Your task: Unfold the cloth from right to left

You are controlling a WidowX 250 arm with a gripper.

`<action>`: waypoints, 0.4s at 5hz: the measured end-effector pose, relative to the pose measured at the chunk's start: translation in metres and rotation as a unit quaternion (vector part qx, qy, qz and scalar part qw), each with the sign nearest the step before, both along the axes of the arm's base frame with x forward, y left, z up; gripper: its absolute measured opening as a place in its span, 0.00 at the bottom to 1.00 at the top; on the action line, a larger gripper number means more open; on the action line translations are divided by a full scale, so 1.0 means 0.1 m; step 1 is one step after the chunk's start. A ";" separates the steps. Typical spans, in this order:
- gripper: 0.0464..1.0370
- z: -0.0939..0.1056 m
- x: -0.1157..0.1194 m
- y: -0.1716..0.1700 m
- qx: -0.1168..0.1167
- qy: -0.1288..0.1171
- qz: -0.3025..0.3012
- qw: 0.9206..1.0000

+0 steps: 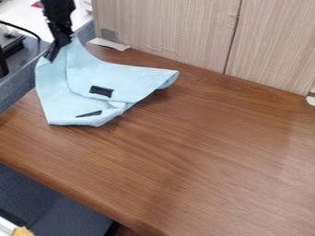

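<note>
At the upper left of the wooden tabletop (pixel 197 152), the light blue cloth (pixel 117 78) lay crumpled, with one part drawn up to a peak. The black gripper (pixel 56 50) was there, its fingers apparently closed on that peak. Judging by this, the unfolding was midway: a layer had been lifted but not laid flat. What the next move called for was carrying it farther left, lowering it and letting go. Counted up, there were one cloth, one gripper, one tabletop and two black patches (pixel 102 91) on the fabric.

The cloth (pixel 92 99) and panels (pixel 166 32) bound open tabletop (pixel 203 152).
</note>
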State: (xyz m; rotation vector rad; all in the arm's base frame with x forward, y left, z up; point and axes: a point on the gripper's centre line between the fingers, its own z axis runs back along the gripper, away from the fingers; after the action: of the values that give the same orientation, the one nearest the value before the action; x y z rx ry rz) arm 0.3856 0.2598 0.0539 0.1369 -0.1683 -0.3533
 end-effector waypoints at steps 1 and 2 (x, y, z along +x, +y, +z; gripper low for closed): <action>0.05 -0.09 -0.06 0.16 0.017 0.015 0.002 1.000; 0.21 -0.17 -0.08 0.19 0.011 0.038 0.006 0.999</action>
State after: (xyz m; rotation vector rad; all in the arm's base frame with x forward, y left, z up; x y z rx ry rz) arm 0.3773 0.2791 0.0373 0.1458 -0.0894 -0.3486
